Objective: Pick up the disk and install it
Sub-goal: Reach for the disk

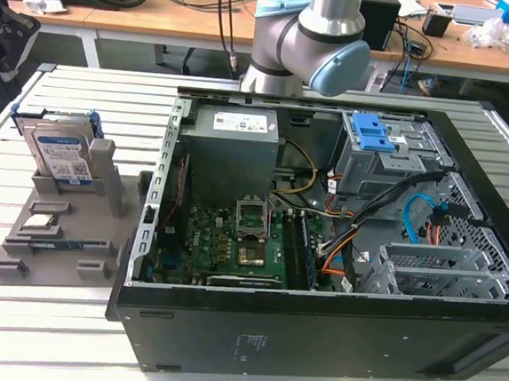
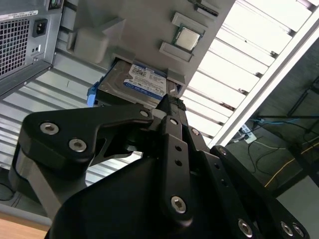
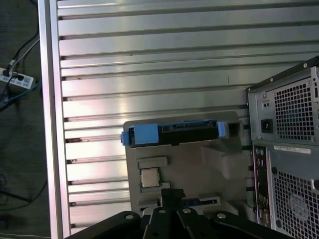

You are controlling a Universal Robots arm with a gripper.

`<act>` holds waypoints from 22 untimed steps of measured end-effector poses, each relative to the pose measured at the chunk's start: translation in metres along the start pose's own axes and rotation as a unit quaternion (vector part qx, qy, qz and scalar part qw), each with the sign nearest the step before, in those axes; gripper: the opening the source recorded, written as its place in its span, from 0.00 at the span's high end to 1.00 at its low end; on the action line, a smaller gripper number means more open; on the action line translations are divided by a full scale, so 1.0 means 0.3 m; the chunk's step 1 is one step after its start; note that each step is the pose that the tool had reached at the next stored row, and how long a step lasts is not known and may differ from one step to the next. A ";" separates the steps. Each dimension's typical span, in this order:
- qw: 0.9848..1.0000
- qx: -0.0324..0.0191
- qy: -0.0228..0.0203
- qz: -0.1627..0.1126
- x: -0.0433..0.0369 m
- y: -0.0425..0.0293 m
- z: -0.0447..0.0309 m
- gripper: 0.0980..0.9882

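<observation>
Slatted table (image 3: 149, 74) stretched below; the gripper (image 3: 172, 193), pressed together and empty, hovered above the disk (image 3: 172, 134). Coming down like that, it might knock it off the grey stand (image 3: 199, 169).

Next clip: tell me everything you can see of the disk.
The disk is a flat silver metal drive with a white-and-blue label, framed by a blue plastic carrier. It stands on edge in the grey holder, at the exterior view's left of the open computer case. Only the holder touches it.
</observation>
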State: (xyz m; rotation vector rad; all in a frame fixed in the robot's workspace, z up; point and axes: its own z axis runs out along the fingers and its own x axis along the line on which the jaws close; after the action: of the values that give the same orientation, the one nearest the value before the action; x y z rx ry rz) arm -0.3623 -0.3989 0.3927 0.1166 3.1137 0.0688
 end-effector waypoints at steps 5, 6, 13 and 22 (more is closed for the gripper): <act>1.000 0.000 0.000 0.000 0.031 -0.002 0.000 0.99; 1.000 0.000 0.000 0.000 0.035 -0.003 0.000 0.99; 1.000 0.000 0.000 0.000 0.052 0.003 0.002 0.99; 1.000 0.000 0.000 0.000 0.053 0.006 0.002 0.99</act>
State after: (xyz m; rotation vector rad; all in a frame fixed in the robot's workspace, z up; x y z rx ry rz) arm -0.3780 -0.3960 0.3917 0.1165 3.1137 0.0688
